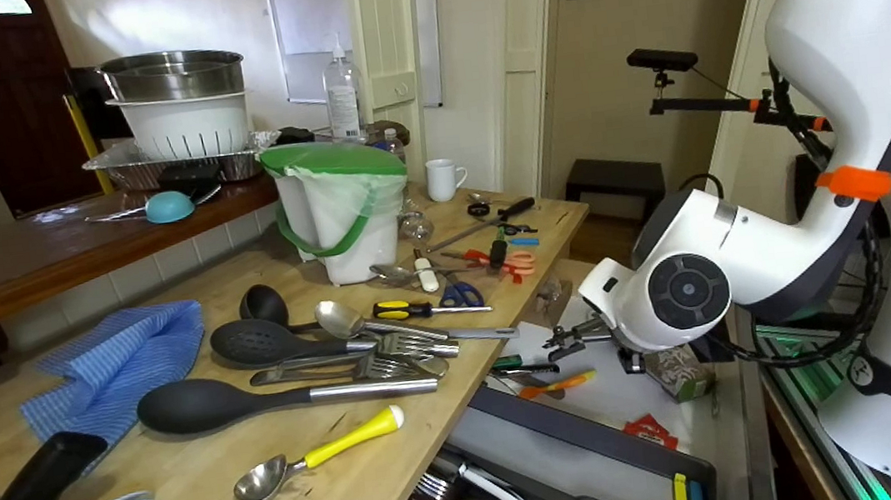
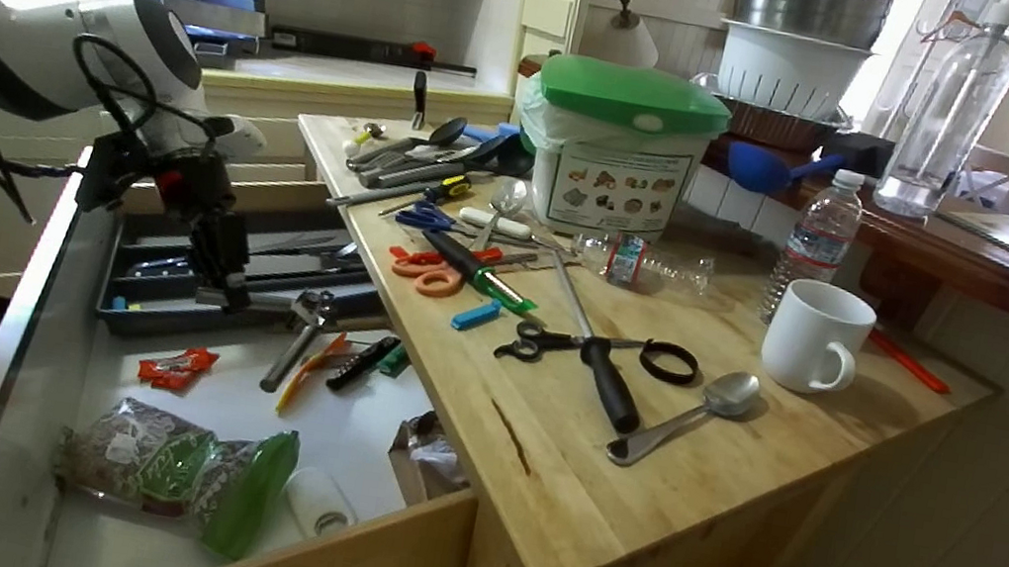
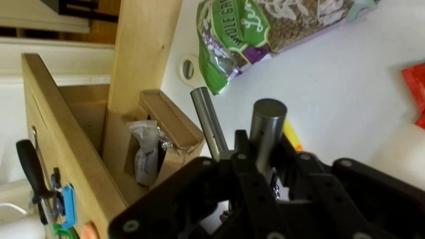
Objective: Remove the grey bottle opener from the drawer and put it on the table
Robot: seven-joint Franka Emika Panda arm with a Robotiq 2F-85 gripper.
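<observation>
The grey bottle opener (image 2: 290,357) is a metal tool with two round handles, in the open drawer (image 2: 344,555). In the wrist view one handle (image 3: 268,122) stands between my fingers and the other handle (image 3: 206,116) sticks out to the left. My gripper (image 2: 236,288) is shut on that one handle, low over the drawer; it also shows in the wrist view (image 3: 264,146) and in an exterior view (image 1: 577,340). The tool's head is mostly hidden by the fingers in the wrist view. I cannot tell whether the tool touches the drawer floor. The table (image 2: 627,532) is beside the drawer.
In the drawer lie a dark cutlery tray (image 2: 121,318), an orange-yellow tool (image 2: 309,374), a red packet (image 2: 177,368), a grain bag (image 2: 143,460) and a cardboard box (image 3: 172,122). On the table are scissors (image 2: 437,279), a mug (image 2: 812,335) and a green-lidded container (image 2: 617,165).
</observation>
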